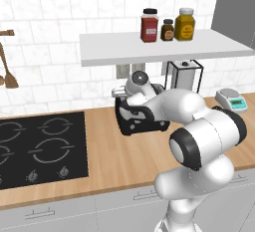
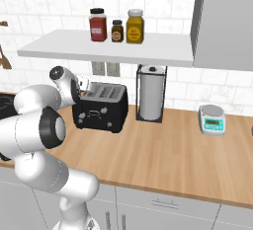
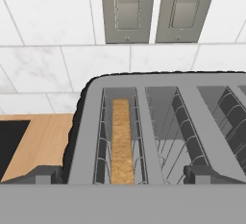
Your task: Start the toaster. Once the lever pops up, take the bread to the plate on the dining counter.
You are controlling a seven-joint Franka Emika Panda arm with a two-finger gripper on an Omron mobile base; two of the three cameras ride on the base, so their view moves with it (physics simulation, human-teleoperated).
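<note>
The gripper (image 3: 123,175) hangs over the toaster (image 2: 100,106), its fingertips (image 3: 41,175) spread wide apart with nothing between them; the bread (image 3: 122,141) stands on edge down in the slot at 9 o'clock of the toaster top; the toaster sits on the wooden desk (image 2: 168,150), a paper towel holder (image 2: 150,93) at its 3 o'clock.

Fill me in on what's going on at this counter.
The robot arm has its open pincer poised just above the black toaster on the wooden wall counter, holding nothing. A slice of bread sits down in one of the toaster's slots, seen edge-on in the hand view; the slots beside it look empty. The bread has not been lifted out yet.
</note>
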